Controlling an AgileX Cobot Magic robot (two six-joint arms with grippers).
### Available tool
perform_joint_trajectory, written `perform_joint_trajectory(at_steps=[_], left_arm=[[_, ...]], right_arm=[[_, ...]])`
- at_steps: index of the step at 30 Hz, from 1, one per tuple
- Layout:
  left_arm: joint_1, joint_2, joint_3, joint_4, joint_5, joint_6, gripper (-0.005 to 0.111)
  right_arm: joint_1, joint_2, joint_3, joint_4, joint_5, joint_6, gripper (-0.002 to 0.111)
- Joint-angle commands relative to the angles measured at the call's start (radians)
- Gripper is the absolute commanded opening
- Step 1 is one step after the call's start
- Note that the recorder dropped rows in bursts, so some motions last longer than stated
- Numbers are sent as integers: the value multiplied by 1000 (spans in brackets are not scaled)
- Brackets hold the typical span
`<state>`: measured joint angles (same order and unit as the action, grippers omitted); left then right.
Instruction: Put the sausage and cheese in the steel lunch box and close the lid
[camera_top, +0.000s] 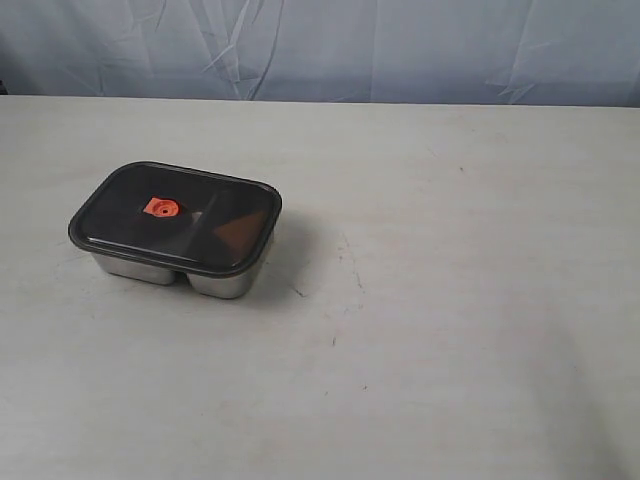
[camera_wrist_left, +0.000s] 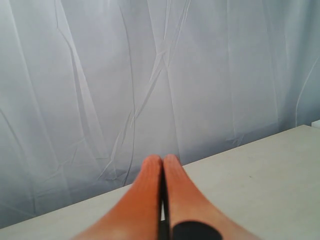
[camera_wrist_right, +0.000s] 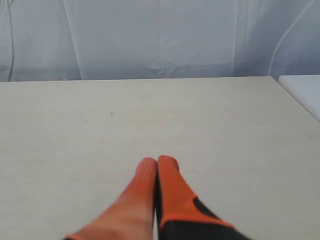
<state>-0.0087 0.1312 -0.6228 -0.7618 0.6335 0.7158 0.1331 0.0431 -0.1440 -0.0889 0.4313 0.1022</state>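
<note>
The steel lunch box (camera_top: 215, 282) stands on the left half of the table. The dark translucent lid (camera_top: 190, 222) with its orange centre valve (camera_top: 160, 207) lies flat on top of it. Through the lid a brownish-yellow shape (camera_top: 240, 233) shows in the smaller compartment; I cannot tell what it is. The sausage is hidden from view. Neither arm appears in the exterior view. My left gripper (camera_wrist_left: 163, 159) is shut with nothing between its orange fingers and faces the curtain. My right gripper (camera_wrist_right: 157, 161) is also shut and empty, above bare table.
A pale blue curtain (camera_top: 320, 50) hangs along the table's far edge. A white block (camera_wrist_right: 302, 92) stands at the table's end in the right wrist view. The pale table top (camera_top: 450, 300) spreads right of the box.
</note>
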Motion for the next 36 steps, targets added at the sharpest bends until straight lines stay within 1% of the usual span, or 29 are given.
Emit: perform_joint_trajectory(at_steps=[1,9,12,17,36], left_arm=[[-3,-6,3,-5,-1,-6,0],[-3,-6,3,-5,-1,-6,0],[-3,-6,3,-5,-1,-6,0],[-3,-6,3,-5,-1,-6,0],[-3,-6,3,-5,-1,-6,0]], right_arm=[[-5,-43,56,9,-6,-19,-1],[-56,-43,103,14,-28,-15,-1],[-74,-43,131,46,-43,-17,-1],[-74,-43,144,54,-67,-18,-1],[-74,-43,144,89,-72,-23,-1]])
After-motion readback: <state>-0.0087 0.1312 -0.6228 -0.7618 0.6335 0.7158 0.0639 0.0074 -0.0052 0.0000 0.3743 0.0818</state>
